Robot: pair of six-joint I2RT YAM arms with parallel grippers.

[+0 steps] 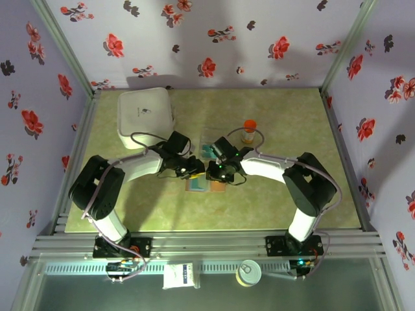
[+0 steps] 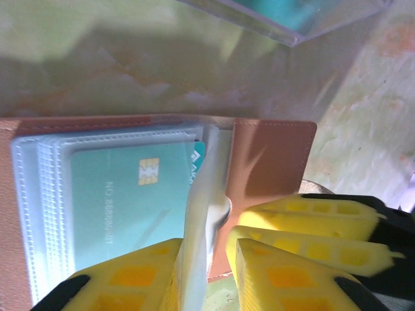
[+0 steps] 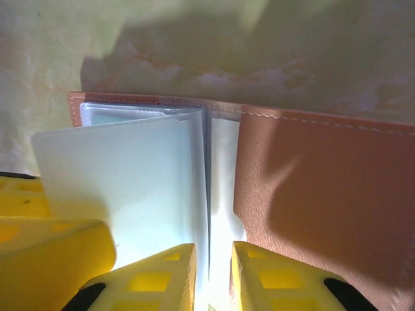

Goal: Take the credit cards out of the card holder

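The card holder (image 2: 266, 162) lies open on the tabletop (image 1: 272, 207) between both arms, the left gripper (image 2: 207, 272) and right gripper (image 3: 213, 272) each part open at the clear sleeves, a teal credit card (image 2: 130, 194) lying lengthwise just ahead of the left gripper.

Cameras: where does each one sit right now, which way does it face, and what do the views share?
Top external: above and behind the bases, looking down on the table, both arms meeting over the card holder.
Left wrist: on the left arm, facing the open card holder and a teal credit card; left gripper, yellow fingers.
Right wrist: on the right arm, facing the holder's clear sleeves; right gripper.
Shared: the card holder.
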